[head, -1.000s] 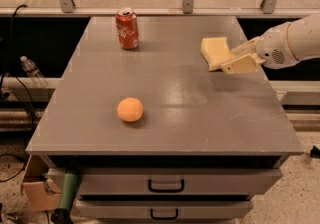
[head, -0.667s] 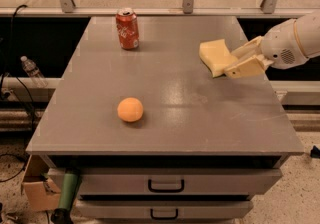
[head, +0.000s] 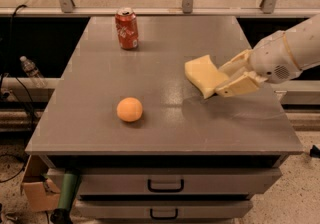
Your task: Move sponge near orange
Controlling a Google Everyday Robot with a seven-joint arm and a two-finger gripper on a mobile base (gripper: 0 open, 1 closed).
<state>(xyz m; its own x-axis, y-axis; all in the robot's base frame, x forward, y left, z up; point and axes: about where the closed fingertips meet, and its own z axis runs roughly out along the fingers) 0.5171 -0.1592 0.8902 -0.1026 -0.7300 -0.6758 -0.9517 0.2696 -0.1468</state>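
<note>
The hand (head: 220, 79) and the sponge (head: 203, 75) have shifted since the earlier frame, coming away from the far right part of the tabletop (head: 95, 78) towards its middle and its near edge, so that the gap to the orange (head: 130, 109) is smaller than it was. The hand reaches in from the right on the end of the white arm (head: 287, 53), and its two cream fingers are closed against the right end of the sponge, one above and one below, holding it. The sponge sits tilted, its free end pointing left and slightly away, and a soft shadow lies on the grey surface just below it. The orange rests on the tabletop left of centre, towards the near edge, still well apart from the sponge, to the sponge's left and nearer the front. A red soda can (head: 126, 28) stands upright near the far left corner, well apart from both. Below the tabletop are two drawers, the upper with a dark handle (head: 165, 185). A clear plastic bottle (head: 31, 70) lies off to the left, beyond the tabletop's edge.
</note>
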